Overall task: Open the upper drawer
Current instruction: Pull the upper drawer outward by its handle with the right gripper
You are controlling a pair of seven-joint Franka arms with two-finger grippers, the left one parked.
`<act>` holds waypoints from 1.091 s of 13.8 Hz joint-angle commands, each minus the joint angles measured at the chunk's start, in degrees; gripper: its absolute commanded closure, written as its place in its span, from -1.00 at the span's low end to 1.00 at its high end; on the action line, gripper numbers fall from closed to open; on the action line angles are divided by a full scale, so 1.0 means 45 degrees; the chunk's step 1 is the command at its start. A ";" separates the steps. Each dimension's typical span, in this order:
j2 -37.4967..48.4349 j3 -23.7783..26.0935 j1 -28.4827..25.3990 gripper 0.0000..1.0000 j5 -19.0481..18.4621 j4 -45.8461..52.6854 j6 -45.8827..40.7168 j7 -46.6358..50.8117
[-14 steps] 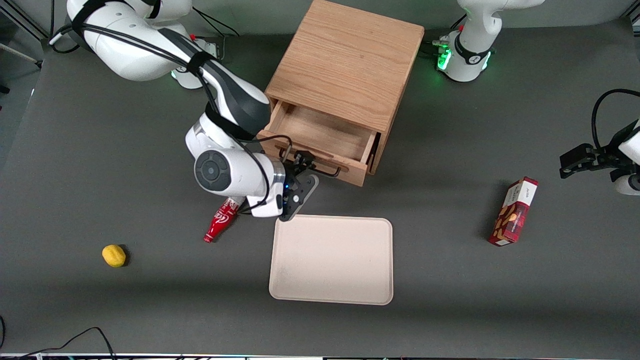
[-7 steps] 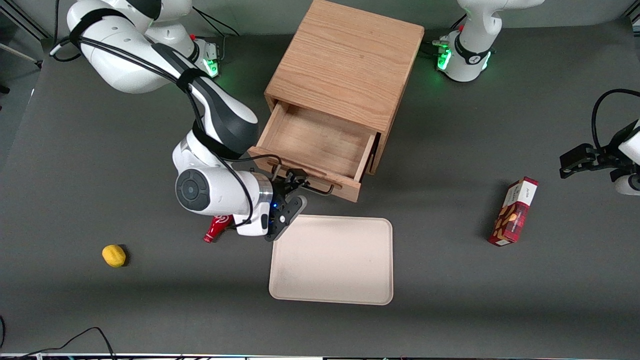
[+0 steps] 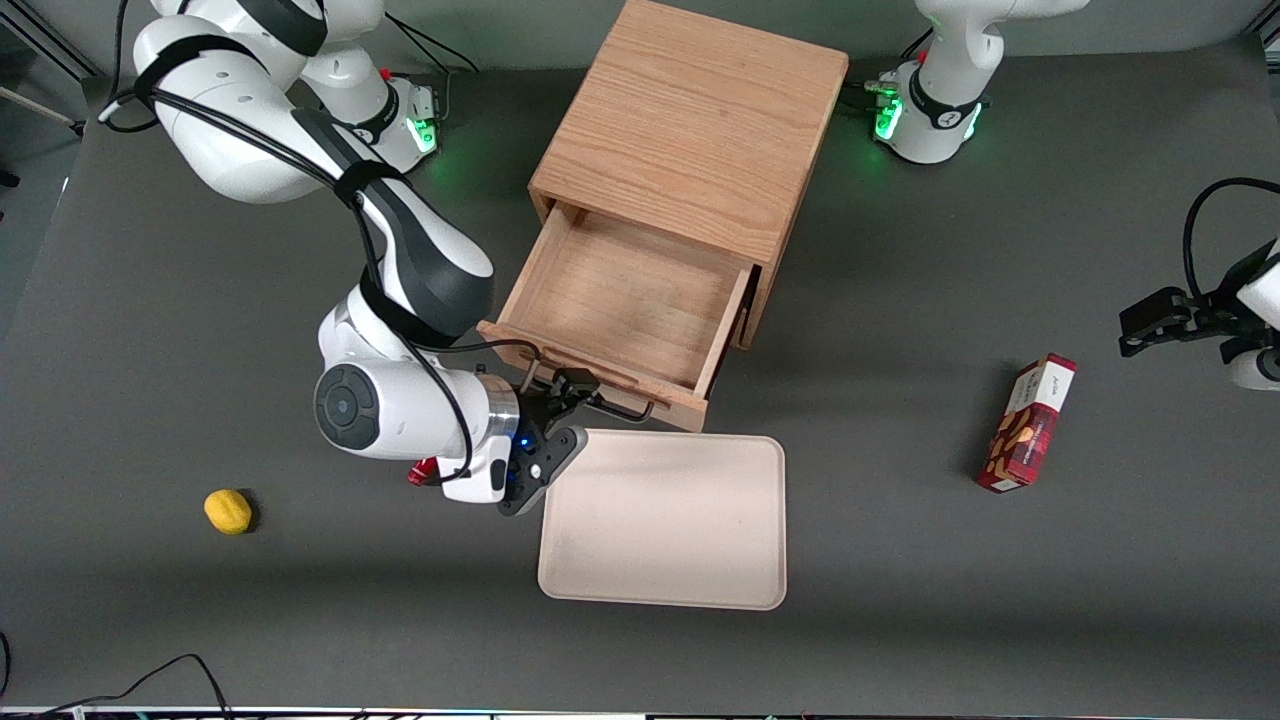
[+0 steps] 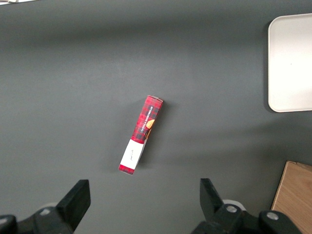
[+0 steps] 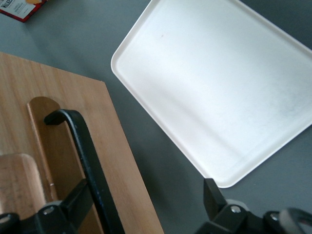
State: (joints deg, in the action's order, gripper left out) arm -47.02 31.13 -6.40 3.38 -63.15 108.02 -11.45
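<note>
A robotics lab: white arm bases (image 3: 925, 110) with green lights stand bolted to a grey-matted table (image 3: 900, 600).

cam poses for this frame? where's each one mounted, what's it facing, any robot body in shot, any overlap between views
Front view: high above the table's front edge, looking down on the cabinet, the pulled-out upper drawer and the tray; the working arm shows, with the gripper at the drawer's handle.
Right wrist view: on the working arm's wrist, facing the drawer front; its fingers straddle the handle.
Left wrist view: on the parked arm's wrist, looking down at the snack box; its own fingertips show.
Shared: the tray appears in all three.
</note>
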 commanded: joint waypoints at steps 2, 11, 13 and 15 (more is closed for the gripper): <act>-0.0294 -0.0354 -0.0063 -1.00 -0.0321 0.0693 -0.0138 -0.0228; -0.0314 -0.1018 -0.0043 -1.00 -0.0321 0.1161 -0.0138 -0.0599; -0.0353 -0.1096 0.0034 -1.00 -0.0321 0.1240 -0.0138 -0.0677; -0.0411 -0.1214 0.0113 -1.00 -0.0321 0.1395 -0.0138 -0.0697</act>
State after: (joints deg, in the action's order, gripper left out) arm -47.14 26.30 -6.14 3.12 -60.60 107.67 -13.27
